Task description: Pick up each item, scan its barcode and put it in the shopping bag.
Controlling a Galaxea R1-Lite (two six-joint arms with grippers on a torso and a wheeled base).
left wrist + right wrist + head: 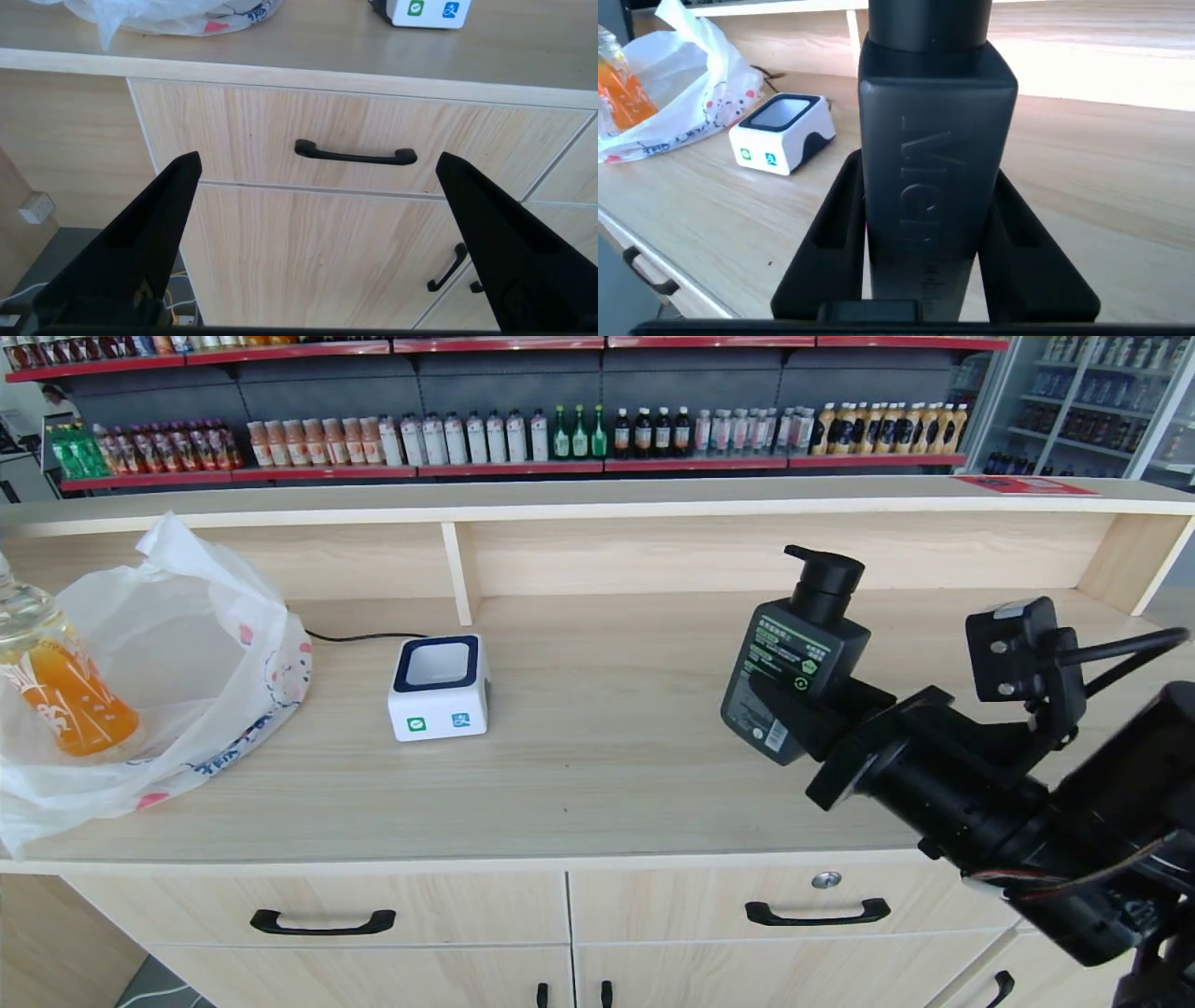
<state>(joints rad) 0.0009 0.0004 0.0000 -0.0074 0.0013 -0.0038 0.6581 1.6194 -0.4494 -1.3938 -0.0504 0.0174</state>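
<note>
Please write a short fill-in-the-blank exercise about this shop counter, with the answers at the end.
1. The drink bottle in the shopping bag holds ___ liquid.
2. From the robot's side, the barcode scanner stands to the ___ of the shopping bag.
3. The left tool, before a drawer, is ___.
4. The right tool holds a pump bottle with a ___ pump head.
Missing words: orange; right; open; black.

I held a dark pump bottle (794,663) tilted between my right jaws, above the counter's (607,784) right side. The white scanner (439,688) sat mid-counter. At far left, an orange drink bottle (56,681) stood inside the plastic bag (187,644).
</note>
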